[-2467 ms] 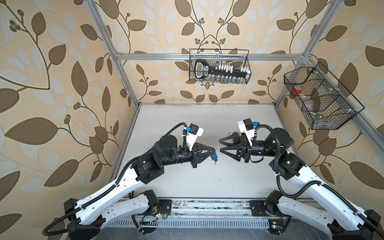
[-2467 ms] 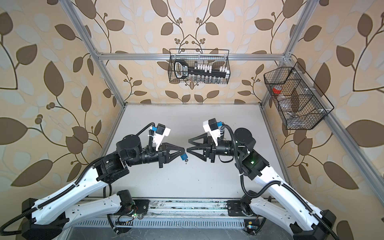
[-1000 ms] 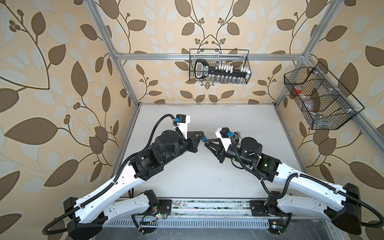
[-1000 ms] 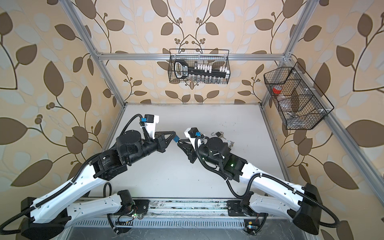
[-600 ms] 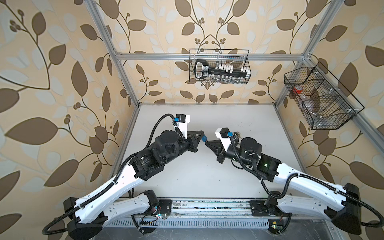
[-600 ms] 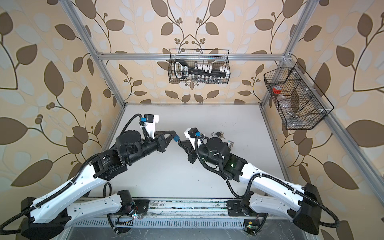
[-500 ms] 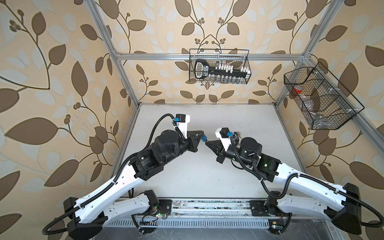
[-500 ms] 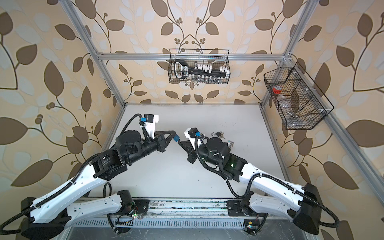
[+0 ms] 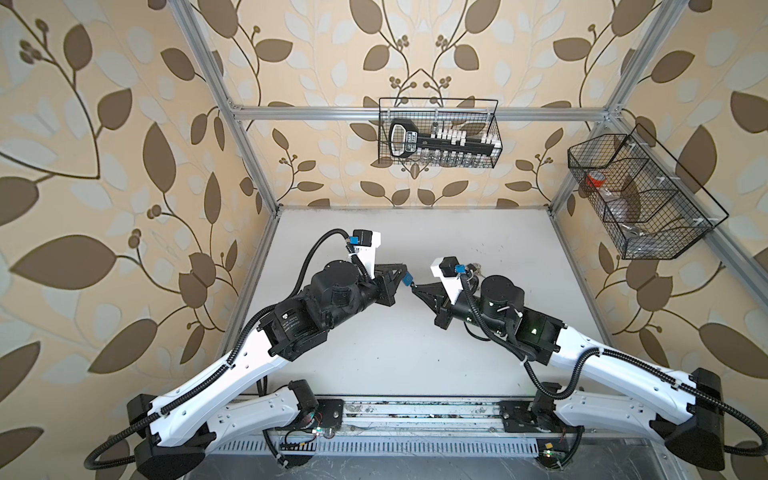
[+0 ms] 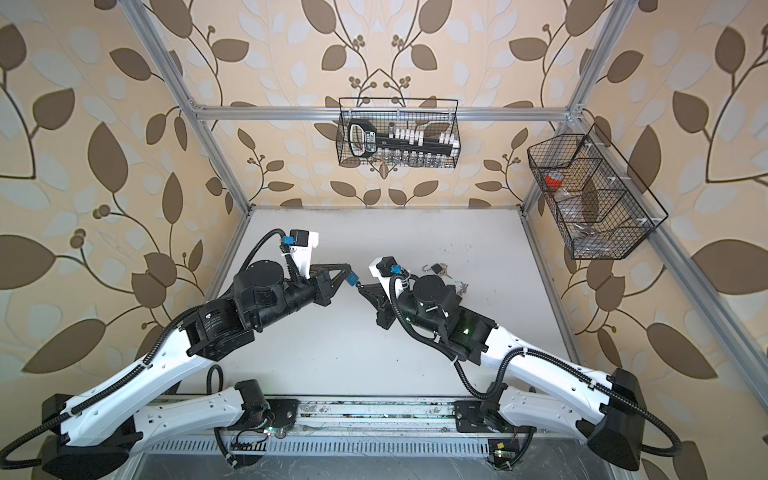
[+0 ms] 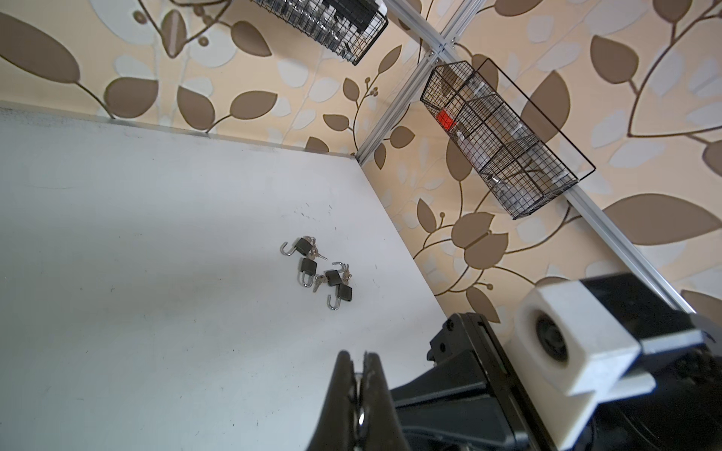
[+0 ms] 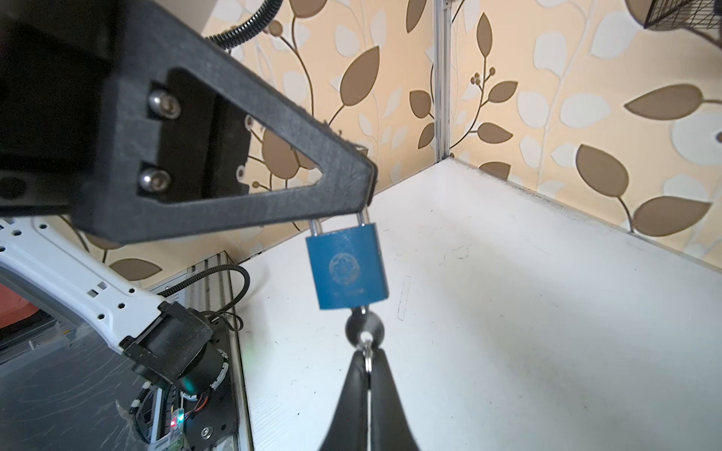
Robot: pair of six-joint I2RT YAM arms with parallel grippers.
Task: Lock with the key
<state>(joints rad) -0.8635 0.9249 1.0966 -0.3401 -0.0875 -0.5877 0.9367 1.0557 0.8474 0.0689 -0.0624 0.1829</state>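
Blue padlock [image 12: 345, 267]: the right jaws have just clamped fully shut on the key [image 12: 364, 327] sticking from its underside. Above it, the closed left jaws pinch its shackle [image 12: 365, 218], hanging it over the worktop [image 12: 508, 312]. Moving the right jaws away from the padlock, to the right, looks next.

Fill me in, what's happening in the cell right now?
Both arms hold one blue padlock in mid-air above the table. The left end effector is shut on its shackle. The right end effector is shut on the ring end of the key, which sits in the keyhole. Whether it has been turned isn't visible. Several dark padlocks lie on the table.
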